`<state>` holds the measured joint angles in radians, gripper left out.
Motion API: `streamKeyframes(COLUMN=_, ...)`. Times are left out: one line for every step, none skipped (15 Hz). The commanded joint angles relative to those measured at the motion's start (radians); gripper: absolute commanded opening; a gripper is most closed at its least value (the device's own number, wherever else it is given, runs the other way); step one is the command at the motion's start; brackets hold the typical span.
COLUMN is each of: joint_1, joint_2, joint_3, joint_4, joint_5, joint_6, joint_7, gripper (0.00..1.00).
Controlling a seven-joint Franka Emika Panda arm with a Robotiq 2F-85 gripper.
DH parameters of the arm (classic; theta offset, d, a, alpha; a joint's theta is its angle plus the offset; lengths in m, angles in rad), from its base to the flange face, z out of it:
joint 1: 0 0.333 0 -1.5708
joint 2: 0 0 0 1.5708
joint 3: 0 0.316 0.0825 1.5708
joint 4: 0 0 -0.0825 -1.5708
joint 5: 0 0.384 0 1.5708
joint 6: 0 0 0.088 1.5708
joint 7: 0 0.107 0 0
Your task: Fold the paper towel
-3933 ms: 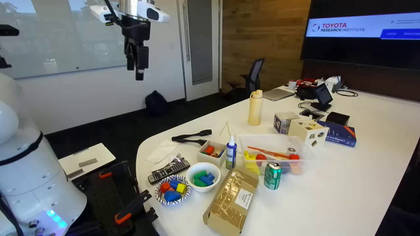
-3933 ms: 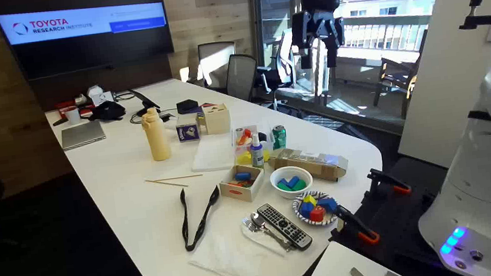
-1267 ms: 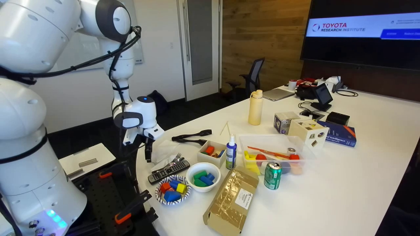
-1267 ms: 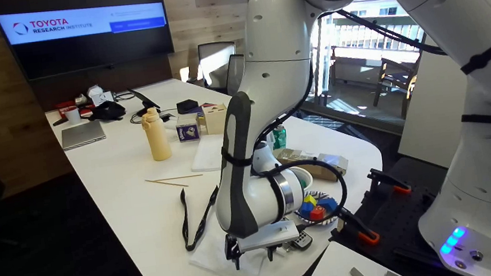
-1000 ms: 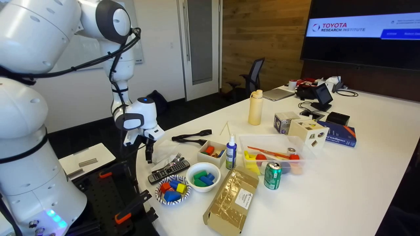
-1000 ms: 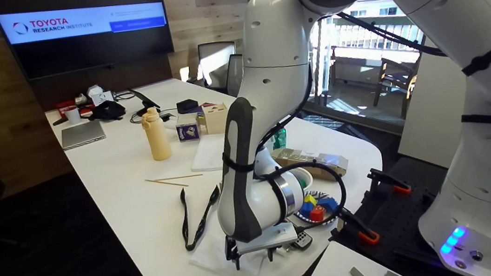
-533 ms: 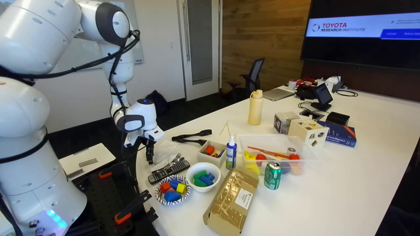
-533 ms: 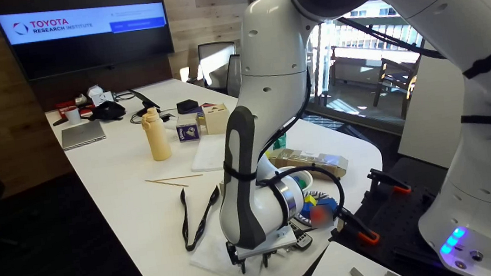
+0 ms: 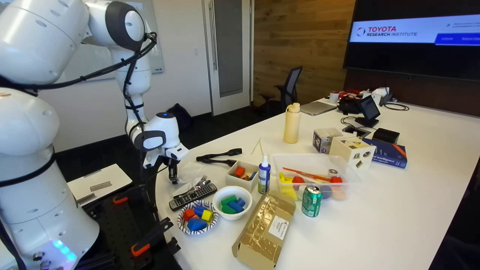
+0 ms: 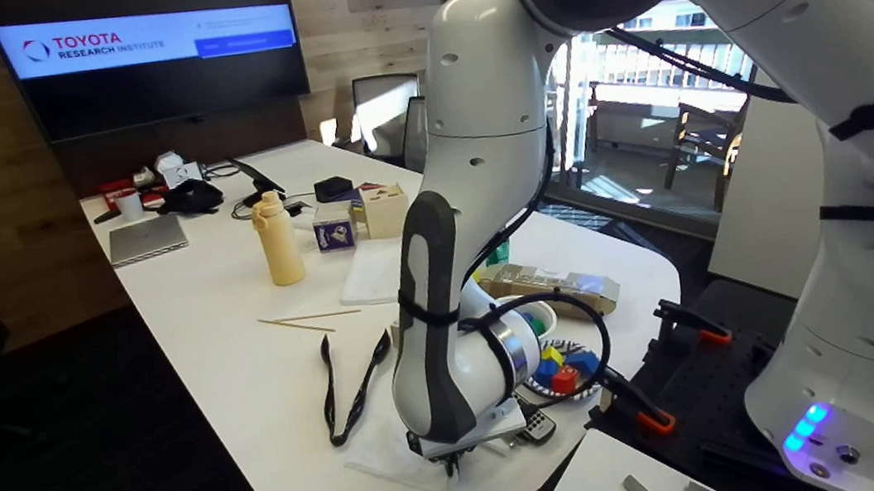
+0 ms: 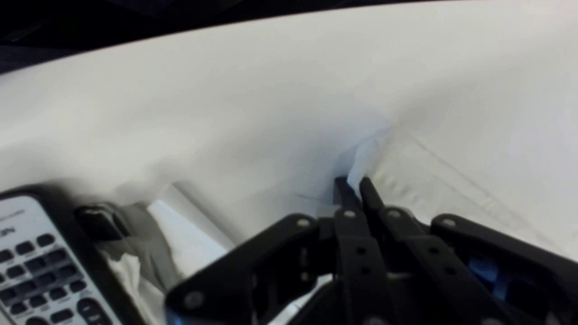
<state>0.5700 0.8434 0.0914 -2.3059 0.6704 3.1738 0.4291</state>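
Note:
The white paper towel (image 10: 386, 458) lies near the table's rounded corner, beside the tongs; in an exterior view the arm hides part of it. In the wrist view a raised fold of the paper towel (image 11: 361, 162) stands up between the fingertips. My gripper (image 11: 354, 184) points down at the table with its jaws drawn nearly together, pinching that fold. The same gripper (image 9: 173, 180) shows low over the table at the towel's near side in an exterior view. Most of the towel still rests on the tabletop, creased around the pinch.
A remote (image 11: 49, 266) and cutlery (image 9: 202, 182) lie close beside the gripper. Black tongs (image 10: 351, 394) lie behind the towel. The patterned bowl (image 9: 197, 221), white bowl (image 9: 232, 202) and box of blocks (image 9: 242, 176) stand nearby. The table edge (image 11: 189, 32) runs close by.
From high above the table, the gripper came down to the towel. Over the last second its fingers closed together, gathering a fold, and the towel's edge shifted slightly.

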Motion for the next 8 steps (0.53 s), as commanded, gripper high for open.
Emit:
streamKeyframes(joint_1=0.080, joint_2=-0.042, joint_3=-0.082, joint_4=-0.010, joint_5=-0.047, joint_6=-0.057, joint_7=0.063, gripper=0.00)
streamKeyframes(joint_1=0.102, joint_2=-0.051, joint_3=-0.107, joint_4=-0.009, joint_5=-0.062, joint_6=-0.082, joint_7=0.066, gripper=0.00)
streamKeyframes(joint_1=0.122, joint_2=-0.060, joint_3=-0.133, joint_4=-0.008, joint_5=-0.080, joint_6=-0.114, joint_7=0.073, gripper=0.00)
streamKeyframes(joint_1=0.146, joint_2=-0.076, joint_3=-0.162, joint_4=-0.008, joint_5=-0.106, joint_6=-0.157, joint_7=0.090, gripper=0.00)
streamKeyframes(joint_1=0.165, joint_2=-0.092, joint_3=-0.190, joint_4=-0.005, joint_5=-0.143, joint_6=-0.208, joint_7=0.107, gripper=0.00)
streamKeyframes(joint_1=0.175, joint_2=-0.104, joint_3=-0.210, joint_4=0.002, joint_5=-0.184, joint_6=-0.256, joint_7=0.125, gripper=0.00)
streamKeyframes(joint_1=0.186, joint_2=-0.121, joint_3=-0.232, joint_4=0.010, joint_5=-0.234, joint_6=-0.315, joint_7=0.151, gripper=0.00)
streamKeyframes(joint_1=0.200, joint_2=-0.137, joint_3=-0.255, joint_4=0.023, joint_5=-0.283, joint_6=-0.380, joint_7=0.177, gripper=0.00)
